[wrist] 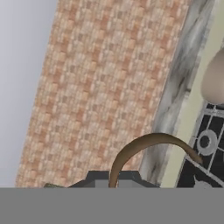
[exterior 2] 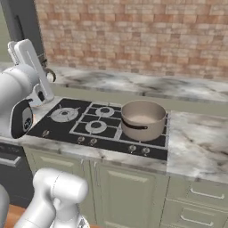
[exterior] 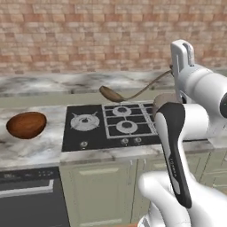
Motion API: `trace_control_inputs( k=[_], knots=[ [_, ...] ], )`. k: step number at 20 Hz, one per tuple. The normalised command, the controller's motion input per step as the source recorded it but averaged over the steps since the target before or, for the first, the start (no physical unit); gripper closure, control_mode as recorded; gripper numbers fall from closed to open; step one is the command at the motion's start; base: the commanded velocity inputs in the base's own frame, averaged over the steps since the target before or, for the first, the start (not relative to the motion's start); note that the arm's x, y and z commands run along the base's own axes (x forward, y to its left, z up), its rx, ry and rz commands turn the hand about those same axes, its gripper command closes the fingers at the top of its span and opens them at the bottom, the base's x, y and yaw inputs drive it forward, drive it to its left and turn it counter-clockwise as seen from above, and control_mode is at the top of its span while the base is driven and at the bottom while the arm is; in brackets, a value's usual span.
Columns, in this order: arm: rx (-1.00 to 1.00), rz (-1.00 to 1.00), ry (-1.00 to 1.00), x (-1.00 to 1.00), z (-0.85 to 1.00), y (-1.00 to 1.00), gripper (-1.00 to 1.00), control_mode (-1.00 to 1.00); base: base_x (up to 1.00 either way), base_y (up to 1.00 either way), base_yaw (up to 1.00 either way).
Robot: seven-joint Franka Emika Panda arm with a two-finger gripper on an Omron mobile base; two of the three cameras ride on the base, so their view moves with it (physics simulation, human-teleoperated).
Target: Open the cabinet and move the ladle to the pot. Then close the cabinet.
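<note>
White arm links are filling the near edge of both base views, rising to the end effector (wrist: 113, 180), which is clamped tight on the ladle (exterior: 133, 92) at the end of its thin handle.

Ladle is hanging in the air above the back of the stovetop (exterior: 111, 124), bowl end swung out to the left in the left base view, handle arching back toward the hand. In the hand view the curved brown handle is sweeping out from between the fingertips toward the burners.

Pot (exterior 2: 142, 119) is sitting on the right-side burners, open top, apart from the ladle; in the left base view the arm is covering most of it.

Risks, as I judge them:
- Grip is at the far handle tip, so the long lever could be twisting or slipping in the jaws during a swing.
- Bowl end is trailing far from the hand; a low pass could be clipping the pot rim or knocking the pot along the burners.
- Release while too high or off-centre could be sending the ladle onto the stovetop or counter (exterior 2: 200, 138).

Around: round brown bowl (exterior: 26, 124) on the counter left of the stove, well apart from the route. Brick wall (exterior 2: 133, 35) behind. Green base cabinets (exterior 2: 129, 191) below. Nothing is standing between ladle and pot. Wall cabinet is out of frame, so I cannot tell its door state; closing is not yet done, I judge.
</note>
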Motion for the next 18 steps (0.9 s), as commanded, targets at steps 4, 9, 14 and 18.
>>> trace_control_inputs(
  k=[4, 9, 14, 18],
  knots=[
    [0.00, 0.00, 0.00, 0.00, 0.00, 0.00, 1.00, 1.00, 0.13, -1.00, 0.17],
    [0.00, 0.00, 0.00, 0.00, 0.00, 0.00, 1.00, 1.00, 0.15, -1.00, 0.01],
    [0.00, 0.00, 0.00, 0.00, 0.00, 0.00, 1.00, 1.00, 0.86, -0.94, -0.04],
    [0.00, 0.00, 0.00, 0.00, 0.00, 0.00, 1.00, 1.00, 1.00, -0.07, -0.16]
  ],
)
